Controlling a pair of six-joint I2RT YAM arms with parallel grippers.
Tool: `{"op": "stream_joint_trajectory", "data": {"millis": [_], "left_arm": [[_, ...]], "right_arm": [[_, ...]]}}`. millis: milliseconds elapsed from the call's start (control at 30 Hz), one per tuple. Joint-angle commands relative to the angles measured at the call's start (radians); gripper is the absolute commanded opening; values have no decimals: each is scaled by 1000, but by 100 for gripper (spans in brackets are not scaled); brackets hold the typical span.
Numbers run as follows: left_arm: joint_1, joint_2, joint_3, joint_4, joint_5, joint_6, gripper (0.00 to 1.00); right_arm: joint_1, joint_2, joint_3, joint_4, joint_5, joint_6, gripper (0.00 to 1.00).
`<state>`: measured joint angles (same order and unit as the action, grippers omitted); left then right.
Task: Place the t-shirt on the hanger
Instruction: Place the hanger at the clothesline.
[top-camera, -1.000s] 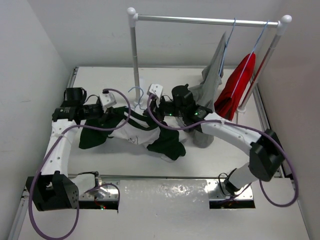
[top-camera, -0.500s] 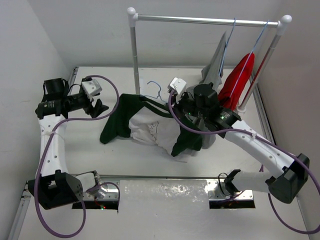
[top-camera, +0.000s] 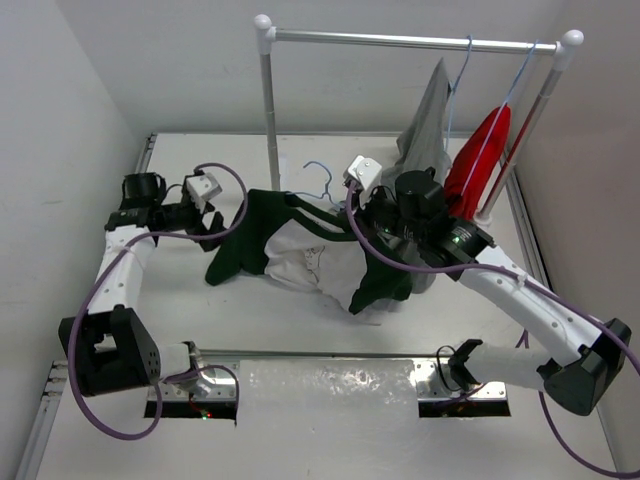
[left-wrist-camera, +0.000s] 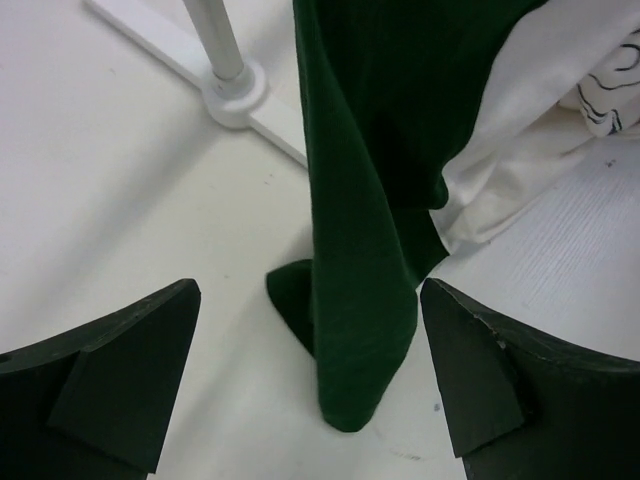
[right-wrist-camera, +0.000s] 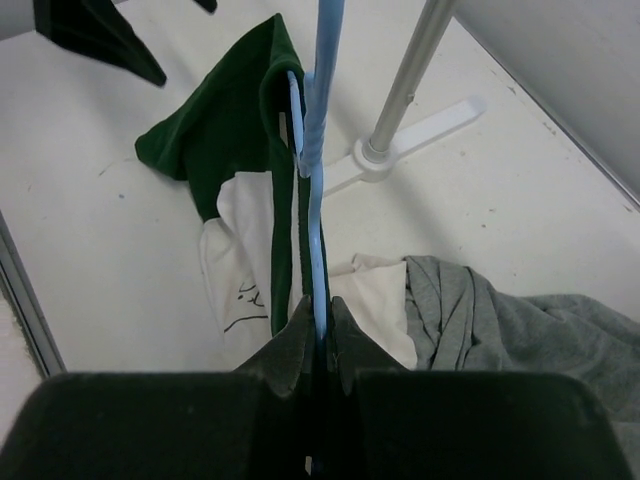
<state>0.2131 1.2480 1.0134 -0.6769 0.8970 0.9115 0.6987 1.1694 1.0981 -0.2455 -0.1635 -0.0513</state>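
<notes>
As seen from overhead, find the t-shirt (top-camera: 300, 248) at centre frame, dark green and white, bunched up against the hanger (right-wrist-camera: 317, 230). Pinched hard on that blue wire by the right gripper (right-wrist-camera: 320, 340): fingers (right-wrist-camera: 288, 350) closed tight around it, wire running straight up mid-frame in the wrist view. Over at centre left, wide open on the left gripper (left-wrist-camera: 310, 300), holding nothing. One green sleeve between its fingers (left-wrist-camera: 120, 380), touching neither, tip reaching down to the table (left-wrist-camera: 120, 180). Upper right, up on the rail (top-camera: 400, 41): grey garment (top-camera: 425, 130) and red garment (top-camera: 480, 165).
</notes>
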Motion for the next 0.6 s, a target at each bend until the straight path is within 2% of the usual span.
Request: {"op": "stream_joint_trajectory", "data": {"millis": [0, 133, 167, 267, 500, 567], "left_arm": [[-29, -19, -41, 248, -61, -207, 89], [-30, -32, -42, 329, -235, -383, 89], [-29, -30, -36, 329, -313, -399, 89], [-29, -28, -21, 312, -400, -431, 88], [-29, -65, -29, 278, -379, -425, 88], [-31, -71, -26, 287, -379, -425, 88]], "right_arm": [[1, -30, 59, 31, 45, 37, 0], [1, -48, 57, -17, 188, 83, 0], [1, -63, 59, -29, 209, 85, 0], [1, -108, 74, -81, 296, 97, 0], [-1, -206, 158, -195, 573, 84, 0], [-1, -217, 189, -209, 604, 84, 0]]}}
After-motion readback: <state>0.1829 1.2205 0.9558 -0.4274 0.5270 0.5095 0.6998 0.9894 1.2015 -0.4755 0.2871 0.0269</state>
